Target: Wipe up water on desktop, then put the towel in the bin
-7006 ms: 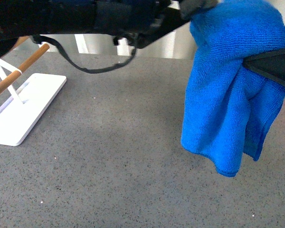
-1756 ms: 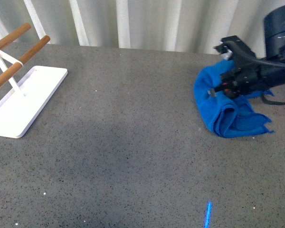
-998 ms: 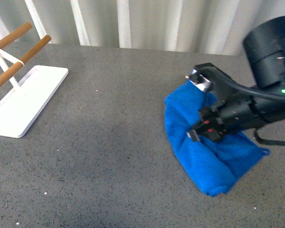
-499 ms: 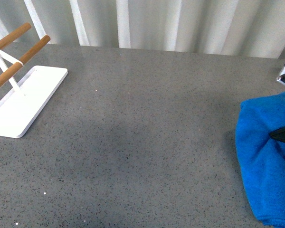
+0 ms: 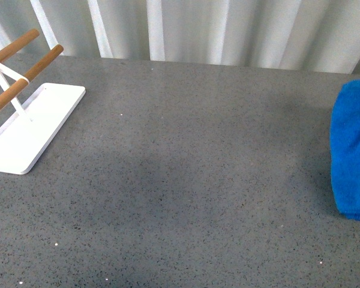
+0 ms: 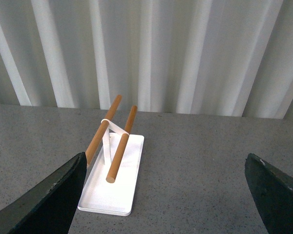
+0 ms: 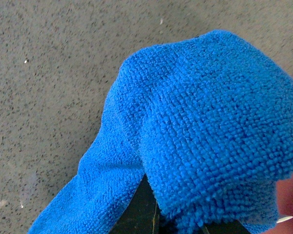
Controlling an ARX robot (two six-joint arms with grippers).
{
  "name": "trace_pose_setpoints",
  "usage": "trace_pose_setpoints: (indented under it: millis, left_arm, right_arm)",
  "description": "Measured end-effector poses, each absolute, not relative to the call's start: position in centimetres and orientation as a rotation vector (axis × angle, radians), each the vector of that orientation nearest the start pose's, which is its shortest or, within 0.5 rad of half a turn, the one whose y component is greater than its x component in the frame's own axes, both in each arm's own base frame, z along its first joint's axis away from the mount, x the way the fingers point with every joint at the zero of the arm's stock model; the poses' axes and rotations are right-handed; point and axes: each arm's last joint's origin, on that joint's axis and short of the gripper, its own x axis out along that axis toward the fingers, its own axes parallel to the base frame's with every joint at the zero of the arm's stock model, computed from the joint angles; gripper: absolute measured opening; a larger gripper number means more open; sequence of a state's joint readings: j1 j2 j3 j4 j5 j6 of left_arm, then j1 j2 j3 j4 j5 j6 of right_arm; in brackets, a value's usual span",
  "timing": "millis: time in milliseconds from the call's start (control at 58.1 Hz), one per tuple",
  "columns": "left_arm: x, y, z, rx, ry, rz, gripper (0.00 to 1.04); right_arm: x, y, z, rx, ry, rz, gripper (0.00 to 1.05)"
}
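The bright blue towel (image 5: 353,150) shows at the right edge of the front view, over the dark-grey speckled desktop (image 5: 186,180). My right gripper is out of the front view; in the right wrist view it (image 7: 158,222) is shut on the towel (image 7: 205,122), which drapes over its dark fingers and hides most of them. The desktop (image 7: 53,73) lies beneath it. My left gripper (image 6: 171,195) is open and empty above the desktop (image 6: 185,165), its two dark fingers (image 6: 44,200) wide apart. The red bin is partly in view at the lower right of the right wrist view.
A white rack base (image 5: 30,135) with two wooden rods (image 5: 24,75) stands at the left of the desktop; it also shows in the left wrist view (image 6: 112,180). A pale ribbed curtain wall (image 5: 198,30) runs behind the desktop's far edge.
My right gripper dragged the towel across the desktop, then carried it to the right. The arm has left the front view and only the towel's edge shows there.
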State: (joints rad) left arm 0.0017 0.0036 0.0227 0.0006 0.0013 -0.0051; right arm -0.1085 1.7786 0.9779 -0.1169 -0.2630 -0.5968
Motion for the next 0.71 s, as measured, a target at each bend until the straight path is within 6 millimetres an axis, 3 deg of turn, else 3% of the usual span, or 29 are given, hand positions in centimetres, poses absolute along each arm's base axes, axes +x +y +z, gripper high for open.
trace_pose_setpoints:
  millis: [207, 327, 448, 499, 585, 706]
  left_arm:
    - [9.6, 0.0, 17.1, -0.005, -0.020, 0.000, 0.98]
    - [9.6, 0.0, 17.1, -0.005, -0.020, 0.001, 0.98]
    - [9.6, 0.0, 17.1, -0.005, -0.020, 0.000, 0.98]
    - [9.6, 0.0, 17.1, -0.005, -0.020, 0.000, 0.98]
    - [9.6, 0.0, 17.1, -0.005, -0.020, 0.001, 0.98]
    - [9.6, 0.0, 17.1, -0.005, -0.020, 0.000, 0.98]
  right_arm:
    - [37.0, -2.2, 20.8, -0.411, 0.691, 0.368, 0.05]
    - [38.5, -4.4, 25.0, -0.384, 0.617, 0.258, 0.05]
    - [38.3, -10.6, 28.8, -0.300, 0.596, 0.038, 0.05]
    - [37.7, -13.3, 29.5, -0.269, 0.606, -0.055, 0.05]
    - [36.4, -17.8, 29.0, -0.202, 0.656, -0.169, 0.05]
    - [34.8, -21.5, 26.8, -0.133, 0.720, -0.237, 0.05]
